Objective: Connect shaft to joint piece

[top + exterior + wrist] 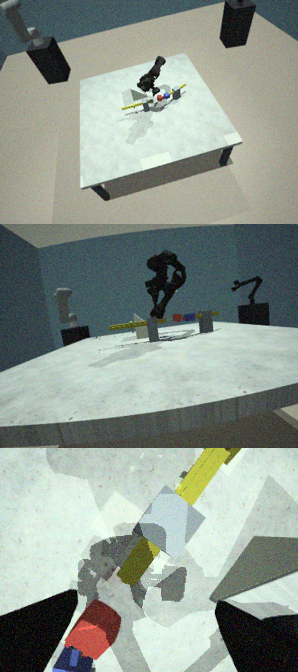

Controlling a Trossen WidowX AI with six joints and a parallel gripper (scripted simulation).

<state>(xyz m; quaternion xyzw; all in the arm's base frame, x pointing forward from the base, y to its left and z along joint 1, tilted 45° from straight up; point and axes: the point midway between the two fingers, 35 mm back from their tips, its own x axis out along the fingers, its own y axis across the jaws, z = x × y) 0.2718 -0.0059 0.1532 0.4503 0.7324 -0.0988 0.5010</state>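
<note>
The red joint piece [159, 98] [176, 317] [95, 630] hangs on the blue hinge part [167, 95] [189, 316] [75, 662] at the end of the first yellow shaft [182, 86] [216, 313], which is in the right grey block [176, 93] [205, 322]. The second yellow shaft [128, 107] [121, 325] [200, 480] runs through the left grey block [146, 106] [153, 331] [172, 523]. Its end is apart from the red piece. The red piece's opening cannot be made out. My gripper [156, 93] [157, 315] [148, 602] is open and empty, above the second shaft's end beside the left block.
A pale wedge-shaped panel [138, 95] [141, 328] [265, 560] stands close behind the left block and second shaft. A white arm [16, 22] [63, 306] and another dark arm [255, 285] stand on black pedestals beyond the table [112, 157] [149, 384].
</note>
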